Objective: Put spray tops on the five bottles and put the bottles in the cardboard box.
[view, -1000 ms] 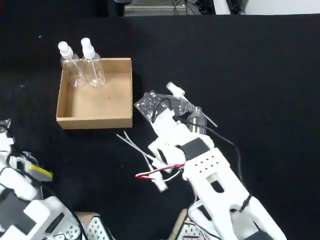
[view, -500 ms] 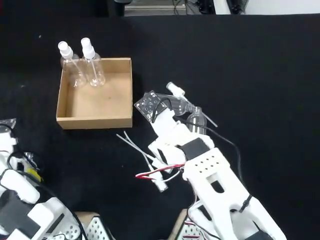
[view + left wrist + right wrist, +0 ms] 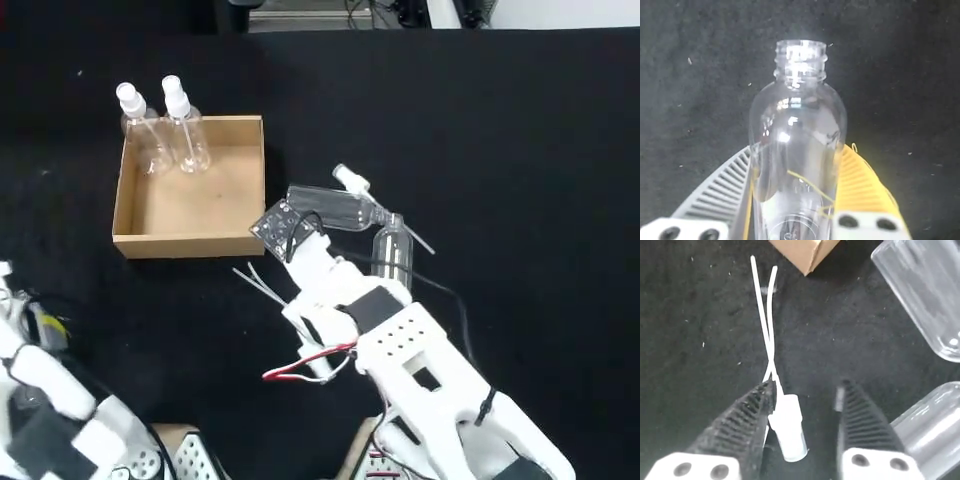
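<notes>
The job is partly done. Two of the five bottles have spray tops on and stand in the cardboard box (image 3: 190, 243), in its 11 o'clock corner: one capped bottle (image 3: 148, 145) and a second capped bottle (image 3: 190, 140). The box sits at about 10 o'clock on the black table (image 3: 500, 130).

Three bottles have no tops yet. A lying bottle (image 3: 330, 208) rests on the table at 3 o'clock from the box. A bare bottle (image 3: 392, 252) is just beside it, at its 4 o'clock. The left gripper (image 3: 797, 150), down at 8 o'clock, pinches an open-necked bottle (image 3: 797, 130) between its two fingers.

Three spray tops look loose. One loose spray top (image 3: 350, 179) lies by the neck of the lying bottle. The right gripper (image 3: 805, 390) has its fingers part open on both sides of a white spray top (image 3: 788, 432), not squeezing it. Two thin tubes (image 3: 767, 315) cross there and point at the box corner, so I think a second top hides by one finger.

Count: five bottles, likely five spray tops, one box.

I think what is left is three tops to put on and three bottles to put in the box.
</notes>
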### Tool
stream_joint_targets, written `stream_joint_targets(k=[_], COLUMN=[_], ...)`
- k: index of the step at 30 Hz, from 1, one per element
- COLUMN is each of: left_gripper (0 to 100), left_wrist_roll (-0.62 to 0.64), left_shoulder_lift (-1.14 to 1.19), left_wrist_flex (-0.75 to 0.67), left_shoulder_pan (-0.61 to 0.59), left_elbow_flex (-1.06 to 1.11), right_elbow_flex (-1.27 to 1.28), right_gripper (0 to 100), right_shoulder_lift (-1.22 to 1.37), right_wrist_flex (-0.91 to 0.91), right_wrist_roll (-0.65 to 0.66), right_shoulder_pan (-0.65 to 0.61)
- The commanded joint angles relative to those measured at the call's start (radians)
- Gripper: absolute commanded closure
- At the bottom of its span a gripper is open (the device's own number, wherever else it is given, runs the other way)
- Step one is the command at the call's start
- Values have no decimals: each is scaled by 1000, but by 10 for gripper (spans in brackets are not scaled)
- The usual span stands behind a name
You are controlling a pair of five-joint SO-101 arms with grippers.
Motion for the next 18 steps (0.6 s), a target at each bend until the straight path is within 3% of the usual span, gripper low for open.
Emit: stream_joint_targets(k=[1,12,18], left_gripper=[970,971,971], left_wrist_roll=[60,173,324], left_shoulder_lift=[-192,-551,-560], left_wrist_flex=[-17,-8,-8], left_shoulder_pan=[64,206,363], left_elbow_flex=[84,266,263], right_elbow_flex=[-12,8,143], right_gripper=[866,825,815], right_shoulder_lift=[-33,-33,-33], right_wrist_flex=[34,190,77], right_wrist_roll=[-2,147,203], right_shoulder_pan=[-15,-3,17])
